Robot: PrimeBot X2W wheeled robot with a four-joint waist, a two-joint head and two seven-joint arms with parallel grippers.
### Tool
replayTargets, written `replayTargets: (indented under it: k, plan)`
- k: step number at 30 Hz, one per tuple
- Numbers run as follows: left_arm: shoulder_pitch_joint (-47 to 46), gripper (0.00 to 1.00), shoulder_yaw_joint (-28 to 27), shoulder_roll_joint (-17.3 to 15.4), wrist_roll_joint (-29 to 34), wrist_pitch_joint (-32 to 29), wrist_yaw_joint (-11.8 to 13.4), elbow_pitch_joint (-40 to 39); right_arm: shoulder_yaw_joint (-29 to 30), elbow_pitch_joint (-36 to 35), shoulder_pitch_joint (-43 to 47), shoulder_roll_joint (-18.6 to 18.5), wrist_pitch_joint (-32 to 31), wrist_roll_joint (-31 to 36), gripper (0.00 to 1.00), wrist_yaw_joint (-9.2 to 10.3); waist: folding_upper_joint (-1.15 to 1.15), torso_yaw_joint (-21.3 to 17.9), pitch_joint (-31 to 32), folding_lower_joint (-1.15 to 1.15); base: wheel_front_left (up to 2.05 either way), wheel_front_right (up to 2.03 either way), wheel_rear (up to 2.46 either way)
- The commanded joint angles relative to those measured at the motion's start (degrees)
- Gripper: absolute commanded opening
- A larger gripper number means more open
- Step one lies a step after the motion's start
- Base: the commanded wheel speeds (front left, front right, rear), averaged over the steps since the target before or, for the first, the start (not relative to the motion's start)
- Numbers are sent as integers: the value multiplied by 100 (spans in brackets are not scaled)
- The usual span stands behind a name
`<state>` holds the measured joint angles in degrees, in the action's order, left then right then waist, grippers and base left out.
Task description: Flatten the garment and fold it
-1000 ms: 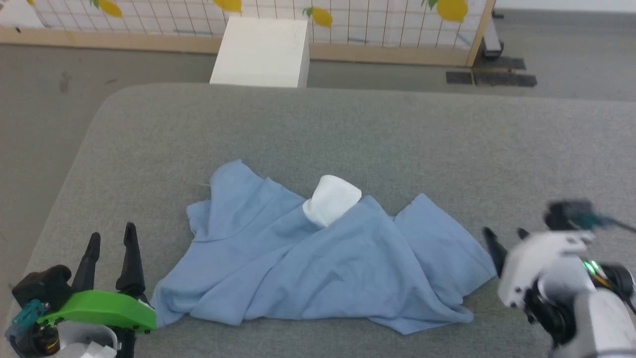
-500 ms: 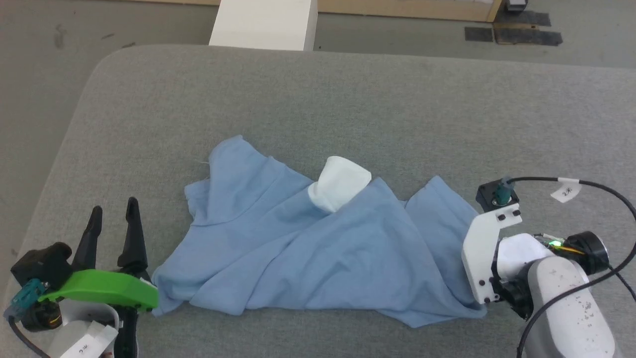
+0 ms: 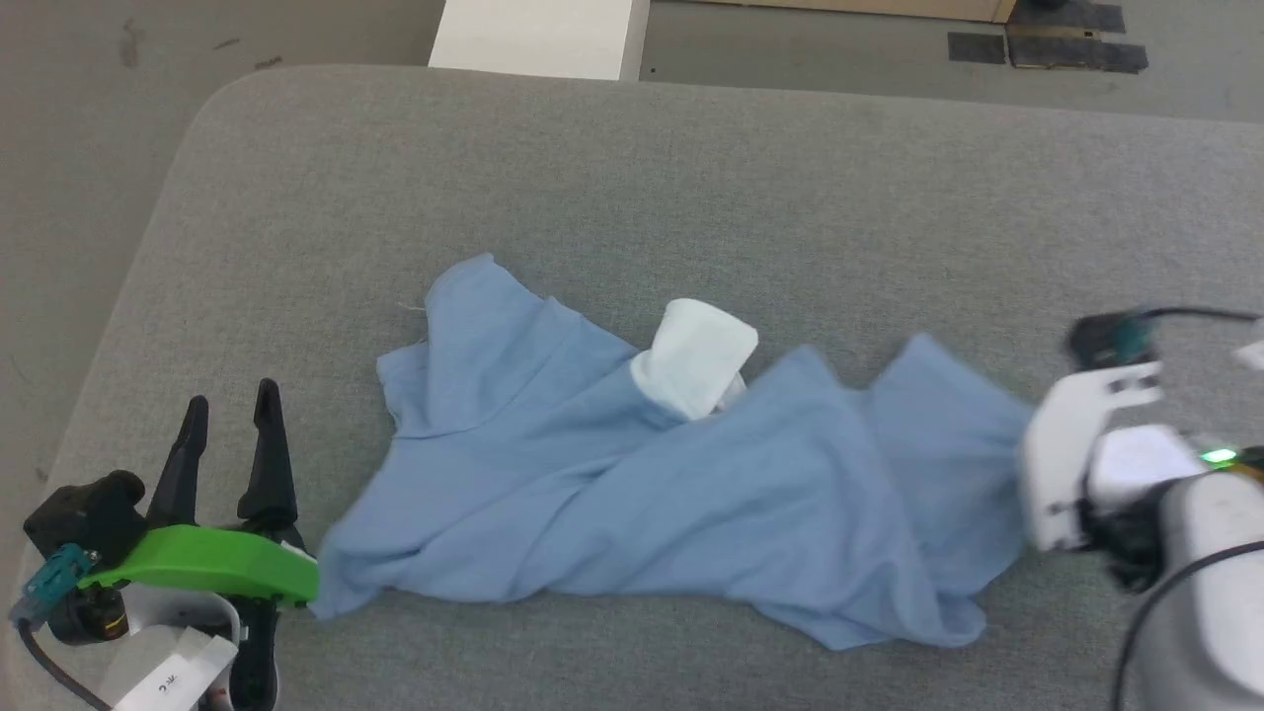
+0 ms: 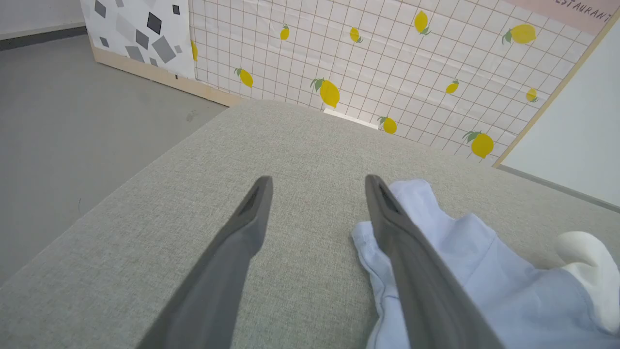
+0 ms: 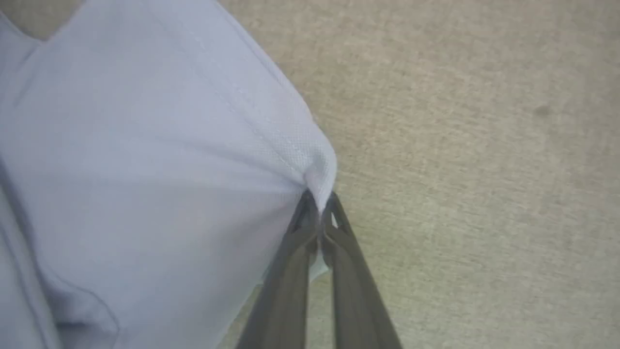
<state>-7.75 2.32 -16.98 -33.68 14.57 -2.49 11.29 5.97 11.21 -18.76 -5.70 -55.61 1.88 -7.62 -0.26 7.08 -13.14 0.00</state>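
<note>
Your right gripper (image 5: 319,201) has its fingers (image 5: 290,271) pressed together on a corner of the garment (image 5: 145,145). In the right wrist view the light-blue cloth bunches into a small peak right where the two dark tips meet. A stitched hem runs up and away from that pinch, and the grey fabric of the table (image 5: 460,145) lies beyond it.

In the head view that arm's white wrist (image 3: 1071,464) sits at the garment's (image 3: 642,513) right edge. The picture is blurred there, so you cannot make out the fingertips themselves. The cloth by the wrist looks drawn out toward it.

Your left gripper (image 4: 317,182) has its fingers (image 4: 242,242) wide apart with nothing between them but bare table. In the left wrist view the right-hand finger crosses in front of the garment's near edge, and you cannot tell whether it touches. From the head camera this gripper (image 3: 231,400) is at the lower left, fingers pointing up the picture. Its green guard (image 3: 197,573) is just beside the garment's lower left corner.

The garment lies crumpled across the middle of the table (image 3: 691,178), spread left to right in long folds. A white patch (image 3: 696,355) pokes up from its upper middle. Past the table's far edge a white box (image 3: 538,35) stands on the grey floor (image 3: 79,148). The left wrist view shows a lemon-print screen (image 4: 387,63) behind it.
</note>
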Motion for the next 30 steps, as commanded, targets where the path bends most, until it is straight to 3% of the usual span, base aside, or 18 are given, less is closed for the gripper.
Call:
replayTargets:
  k: [1, 8, 12, 13, 14, 19, 30]
  plan:
    - [-111, 100, -10, 2, 31, 42, -46, 7, 264, -29, -170, -211, 75, 171, 0, 13, 26, 48, -39, 0, 0, 0, 0]
    - [-215, 100, 32, -21, 25, 41, -123, 43, 1252, -48, -595, -754, 290, 647, 0, 13, 26, 232, -175, 0, 0, 0, 0]
    - [-230, 100, 51, -29, 15, 41, -136, 90, 1552, 147, -647, -680, 274, 731, 0, 13, 26, 260, -162, 0, 0, 0, 0]
    - [-225, 100, 54, -31, 15, 41, -133, 106, 1591, 162, -659, -624, 329, 692, 4, 13, 26, 255, -139, 0, 0, 0, 0]
    - [-212, 100, 54, -34, 15, 41, -126, 121, 1672, 172, -675, -550, 424, 655, 100, 13, 26, 240, -108, 0, 0, 0, 0]
    - [-130, 100, 76, -44, 43, 35, -82, 156, 1796, 86, -722, -254, 1145, 464, 100, 13, 26, 101, 149, 0, 0, 0, 0]
    - [262, 100, 133, 4, 70, -26, 111, 35, 1478, -349, 30, 223, 3920, -325, 100, 13, 26, -368, 720, 0, 0, 0, 0]
